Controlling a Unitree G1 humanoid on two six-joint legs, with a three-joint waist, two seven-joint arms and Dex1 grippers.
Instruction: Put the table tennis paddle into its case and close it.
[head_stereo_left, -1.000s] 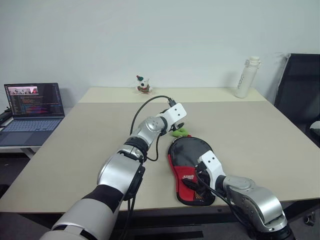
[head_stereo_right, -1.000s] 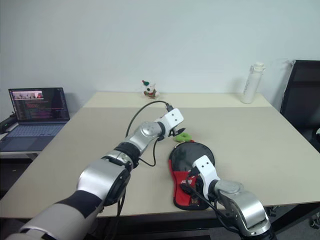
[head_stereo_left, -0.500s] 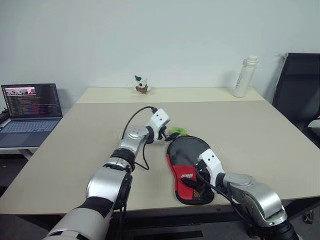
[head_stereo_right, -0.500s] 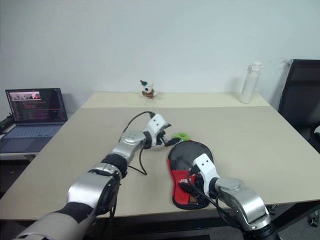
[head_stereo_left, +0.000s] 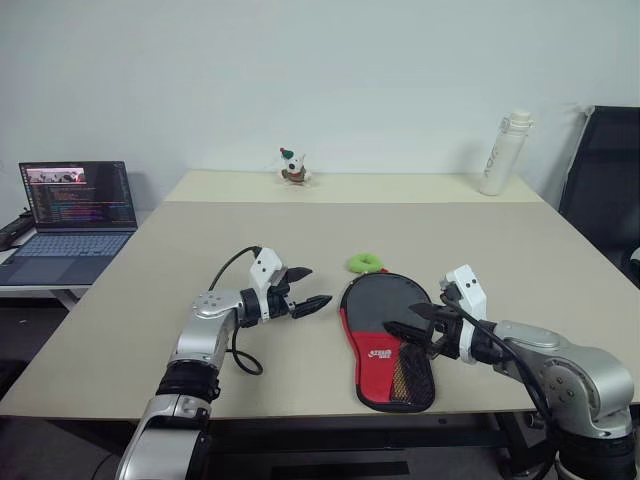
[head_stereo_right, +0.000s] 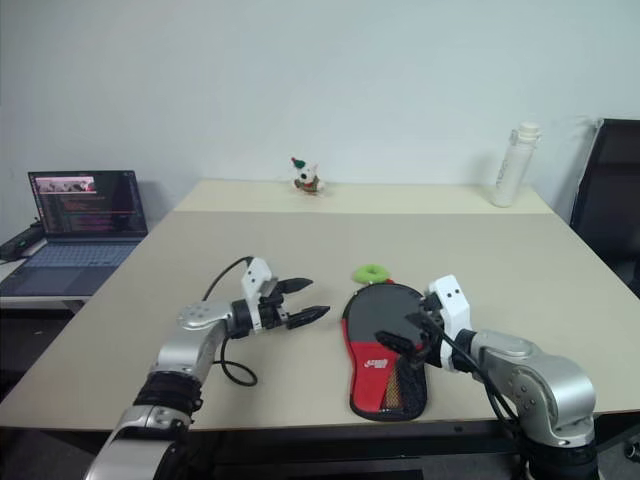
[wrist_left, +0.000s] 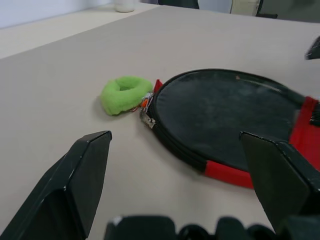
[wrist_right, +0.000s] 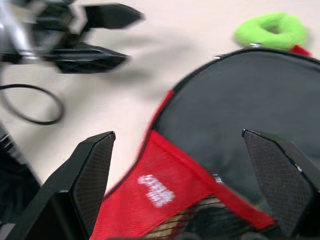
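Black fabric case (head_stereo_left: 385, 338) lies zipped flat on the desk (head_stereo_left: 500, 250), paddle presumably inside. Left claw (head_stereo_left: 303, 290) and right claw (head_stereo_left: 412, 327) hover released, empty. Task looks finished; next, move both claws in to the case's sides.

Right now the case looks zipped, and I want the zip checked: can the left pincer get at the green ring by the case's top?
Probably yes. The left pincer hovers open just left of the case, with bare table between it and the green ring. Nothing stands in its way.
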